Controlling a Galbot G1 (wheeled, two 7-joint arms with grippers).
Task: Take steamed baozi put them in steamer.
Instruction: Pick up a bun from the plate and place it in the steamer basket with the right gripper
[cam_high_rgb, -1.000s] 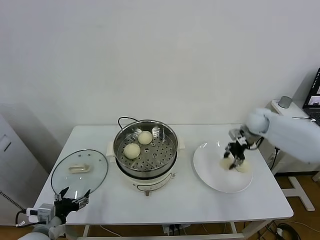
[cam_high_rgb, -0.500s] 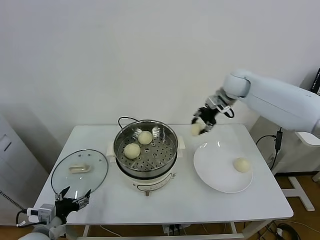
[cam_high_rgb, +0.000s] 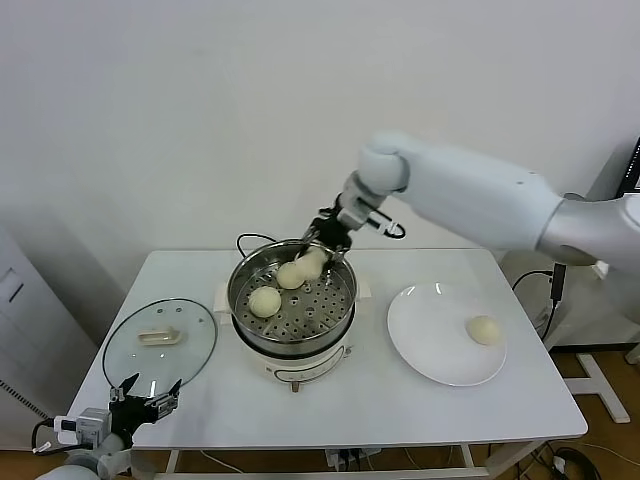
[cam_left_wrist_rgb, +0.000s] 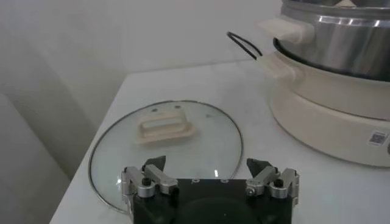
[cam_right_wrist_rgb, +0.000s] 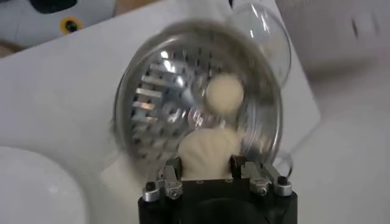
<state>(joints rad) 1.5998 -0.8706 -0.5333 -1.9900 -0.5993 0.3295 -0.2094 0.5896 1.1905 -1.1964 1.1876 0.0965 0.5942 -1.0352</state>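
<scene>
1. The right gripper (cam_high_rgb: 322, 247) is held over the far rim of the steamer (cam_high_rgb: 291, 340), and a steamed baozi (cam_high_rgb: 312, 262) is clamped between its fingers.
2. In the right wrist view the same held bun (cam_right_wrist_rgb: 207, 152) is seen between the two fingers, but its lower part is hidden by the gripper body, and the steamer (cam_right_wrist_rgb: 137, 122) below is blurred.
3. Two more buns are seen inside the steamer on the perforated tray: one (cam_high_rgb: 265, 301) toward the robot's left and one (cam_high_rgb: 290, 276) at the back, which is partly covered by the held bun.
4. Whether the held bun touches the back bun cannot be told.
5. One bun (cam_high_rgb: 484, 329) lies on the white plate (cam_high_rgb: 425, 345), on the side toward the robot's right.
6. The left gripper (cam_high_rgb: 144, 398) is parked low at the near left edge of the table (cam_high_rgb: 330, 410), with its fingers spread apart and nothing between them.
7. The glass lid (cam_left_wrist_rgb: 207, 149) lies flat just beyond it, and its near edge is cut off by the gripper (cam_left_wrist_rgb: 210, 175) in the left wrist view.
</scene>
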